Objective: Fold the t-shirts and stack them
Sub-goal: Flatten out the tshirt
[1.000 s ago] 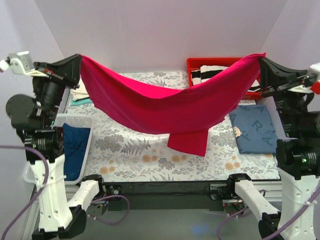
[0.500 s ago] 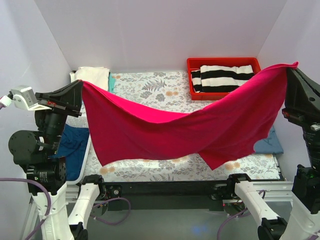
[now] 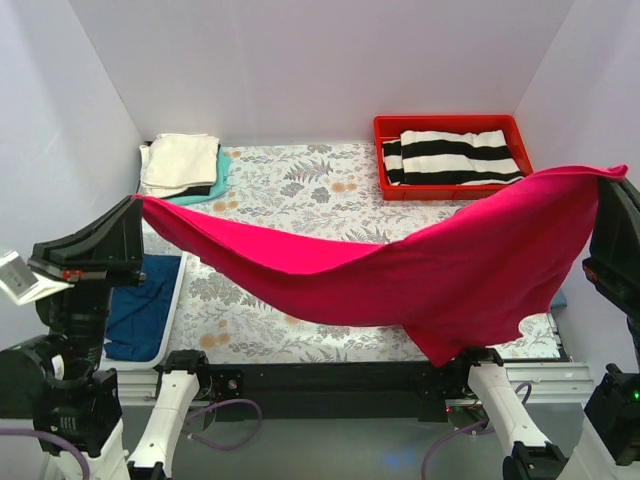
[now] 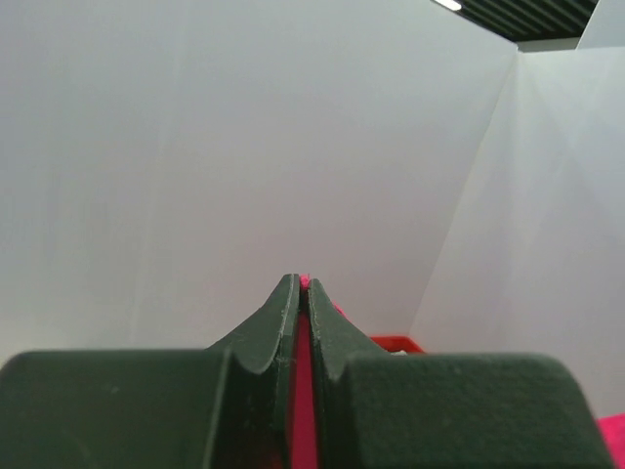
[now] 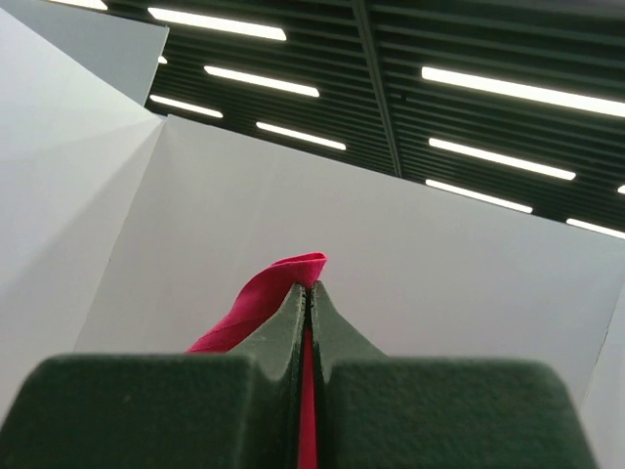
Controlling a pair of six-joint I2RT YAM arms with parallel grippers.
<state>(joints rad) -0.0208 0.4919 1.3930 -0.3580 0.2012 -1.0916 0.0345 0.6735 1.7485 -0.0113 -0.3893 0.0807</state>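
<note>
Bright, even, diffuse light all round; white walls bounce it, no hard shadows. Source overhead: ceiling strip lights, slightly blown out in right wrist view. Crimson t-shirt vivid, saturated; only faint shade beneath it on table. Top view sharp, slight bowing at edges. Wrist views: left gripper and right gripper close to lens, dark, soft-edged; background clearer.

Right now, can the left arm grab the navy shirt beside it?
Probably not: the navy shirt is close, but the left gripper is shut on the red t-shirt; it must release first.
</note>
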